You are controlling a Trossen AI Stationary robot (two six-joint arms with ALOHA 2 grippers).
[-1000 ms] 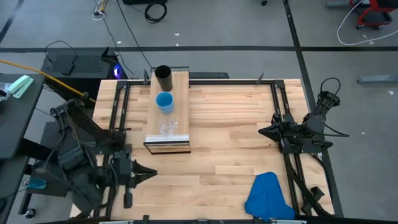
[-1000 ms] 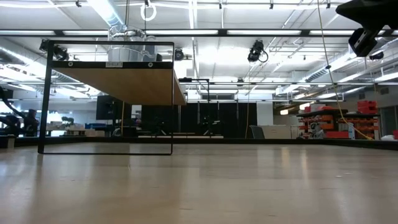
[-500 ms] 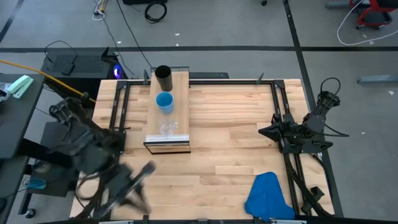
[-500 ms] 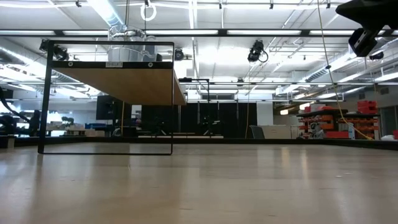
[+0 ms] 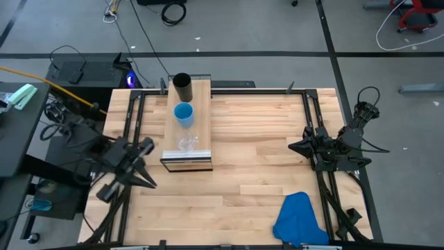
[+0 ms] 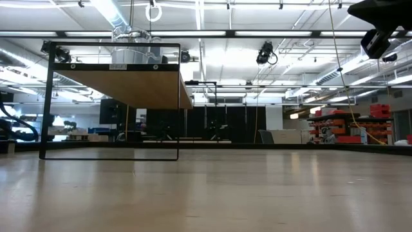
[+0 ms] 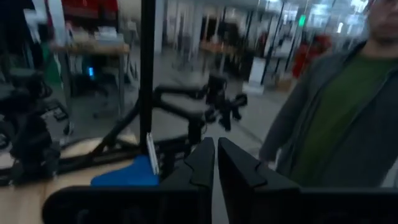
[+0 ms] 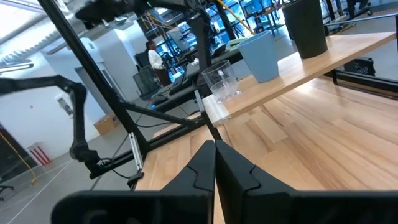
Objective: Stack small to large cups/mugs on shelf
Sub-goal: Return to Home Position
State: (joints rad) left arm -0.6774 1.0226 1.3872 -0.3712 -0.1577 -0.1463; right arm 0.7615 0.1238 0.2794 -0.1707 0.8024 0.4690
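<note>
The light-wood shelf [image 5: 187,132] stands on a dark frame at the table's far left part. Three cups stand upright in a row on it. The tall black cup [image 5: 182,87] is at the far end, the blue cup [image 5: 184,113] in the middle, and the clear plastic cup [image 5: 186,142] at the near end. The right wrist view shows the same row: black cup [image 8: 305,25], blue cup [image 8: 261,56], clear cup [image 8: 221,81]. My left gripper [image 5: 147,182] is shut near the table's left edge, apart from the shelf. My right gripper [image 5: 295,146] is shut at the right side.
A blue cloth [image 5: 298,219] lies at the near right corner. Dark frame rails [image 5: 132,118] run along the table's left and right sides. A person in a grey jacket [image 7: 336,112] stands beyond the table in the left wrist view. Bare wood lies between shelf and right arm.
My left arm has swung about at the near left corner. Its gripper, which pointed right over the near left part of the table, has drawn back toward the left edge and a little toward the far edge. The cups and my right arm have kept still.
</note>
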